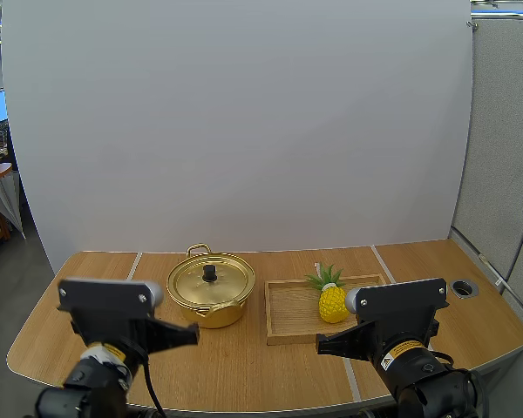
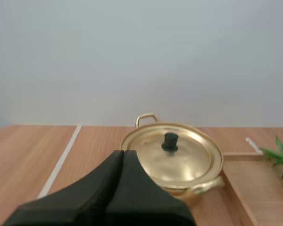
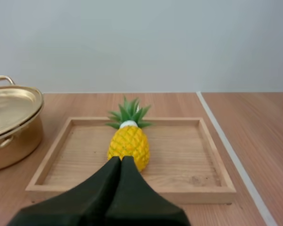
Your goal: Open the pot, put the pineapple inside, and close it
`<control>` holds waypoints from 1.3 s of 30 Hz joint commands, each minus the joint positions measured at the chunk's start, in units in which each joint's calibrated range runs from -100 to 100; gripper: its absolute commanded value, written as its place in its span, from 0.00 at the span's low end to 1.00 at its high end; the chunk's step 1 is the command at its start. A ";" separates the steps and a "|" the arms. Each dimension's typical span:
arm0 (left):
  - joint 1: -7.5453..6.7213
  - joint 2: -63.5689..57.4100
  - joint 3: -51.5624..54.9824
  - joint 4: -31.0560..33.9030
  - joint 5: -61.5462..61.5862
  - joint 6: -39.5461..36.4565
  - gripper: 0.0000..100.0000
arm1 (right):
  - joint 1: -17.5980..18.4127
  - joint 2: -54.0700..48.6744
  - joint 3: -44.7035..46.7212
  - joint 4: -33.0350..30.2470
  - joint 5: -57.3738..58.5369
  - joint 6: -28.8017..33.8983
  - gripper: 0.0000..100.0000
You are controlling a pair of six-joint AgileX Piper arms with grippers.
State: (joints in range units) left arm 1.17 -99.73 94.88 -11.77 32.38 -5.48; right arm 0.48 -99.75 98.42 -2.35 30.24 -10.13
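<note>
A golden pot stands on the table left of centre, its lid on, with a black knob. A yellow pineapple with green leaves lies in the wooden tray right of the pot. My left gripper is shut on nothing, hovering near the table's front, short of the pot. My right gripper is shut too, in front of the tray and pointing at the pineapple.
A round cable hole sits in the table at the far right. Pale seams run across the wooden tabletop. Bare table lies left of the pot and right of the tray.
</note>
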 commanded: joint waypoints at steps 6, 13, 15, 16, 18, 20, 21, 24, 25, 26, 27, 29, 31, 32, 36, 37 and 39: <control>0.13 -0.27 -19.02 6.12 -0.41 -0.35 0.00 | -0.24 -0.25 -19.66 -0.11 12.79 0.05 0.00; 0.13 -0.27 -29.29 9.34 10.48 -0.35 0.00 | -0.24 -0.25 -33.00 -0.11 27.52 0.05 0.00; 0.13 -0.27 -31.47 9.34 15.77 -0.35 0.00 | -0.24 -0.25 -35.95 -0.11 31.62 0.05 0.00; 0.13 -0.27 -32.38 9.34 18.40 -0.35 0.00 | -0.24 -0.25 -37.41 -0.11 34.09 0.05 0.00; 0.13 -0.27 -34.48 9.34 26.11 -0.35 0.00 | -0.24 -0.25 -40.16 0.13 38.72 0.05 0.00; 0.13 -0.27 -35.25 9.34 30.19 0.00 0.00 | -0.24 -0.25 -41.82 0.13 41.84 0.05 0.00; 0.13 -0.27 -35.35 9.24 31.36 0.72 0.00 | -0.24 -0.25 -42.59 0.13 43.10 0.05 0.00; 0.13 -0.27 -35.35 9.13 32.17 2.11 0.00 | -0.24 -0.25 -43.47 0.39 44.88 -0.08 0.00; 0.13 -0.27 -35.35 9.01 32.17 2.34 0.00 | -0.24 -0.25 -43.47 0.39 45.23 -0.31 0.00; 0.13 -0.27 -35.35 8.87 32.17 2.32 0.00 | -0.24 -0.25 -43.47 0.39 45.62 -0.29 0.00; 0.13 -0.27 -35.35 8.75 32.17 2.32 0.00 | -0.24 0.17 -43.47 0.39 45.80 -0.40 0.00; 0.13 1.50 -35.35 8.62 32.36 2.32 0.00 | -0.24 2.22 -43.47 0.39 46.28 -0.65 0.00; 0.13 4.63 -35.35 8.62 32.54 2.32 0.00 | -0.24 4.86 -43.47 0.39 46.28 -0.65 0.00; 0.13 6.46 -35.35 8.62 32.54 2.32 0.00 | -0.24 6.59 -43.47 0.39 46.28 -0.65 0.00; 0.13 14.15 -35.51 8.62 29.87 2.32 0.00 | -0.24 14.59 -43.47 0.51 46.28 -0.65 0.00; 0.13 16.29 -35.66 8.48 29.04 2.32 0.00 | -0.24 16.42 -43.47 0.51 46.28 -0.65 0.00; 0.13 20.44 -35.66 7.70 27.10 3.29 0.00 | -0.24 21.60 -43.47 0.51 46.28 -0.65 0.00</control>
State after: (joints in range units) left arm 1.17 -83.44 59.75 -3.04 62.40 -2.97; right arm 0.48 -82.88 55.29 -2.12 76.68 -10.13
